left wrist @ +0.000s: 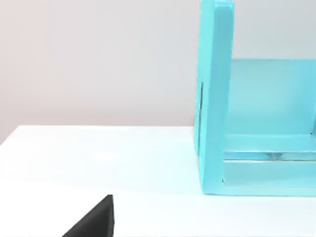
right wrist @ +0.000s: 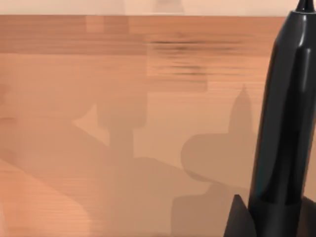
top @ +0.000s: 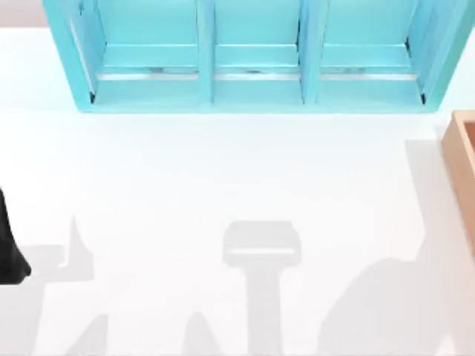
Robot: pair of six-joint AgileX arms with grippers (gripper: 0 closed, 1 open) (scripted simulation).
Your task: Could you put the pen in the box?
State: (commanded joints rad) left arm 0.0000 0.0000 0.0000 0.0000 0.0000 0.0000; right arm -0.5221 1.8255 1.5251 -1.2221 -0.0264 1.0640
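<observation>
The pen (right wrist: pixel 286 108) is slim, glossy and black, and it stands out of my right gripper (right wrist: pixel 274 219), which is shut on its lower end. Its tapered tip points to the top of the right wrist view, and the tan wooden inside of the box (right wrist: pixel 123 123) lies close behind it. In the top view, the box (top: pixel 464 159) sits at the table's right edge, partly cut off. My left arm (top: pixel 9 252) is parked at the left edge. A black part of the left gripper (left wrist: pixel 94 222) is seen low over the white table.
A large turquoise shelf (top: pixel 256 55) with three compartments stands along the back of the white table (top: pixel 223 185). Its side wall (left wrist: pixel 215 98) rises near the left gripper. Arm shadows fall across the front of the table.
</observation>
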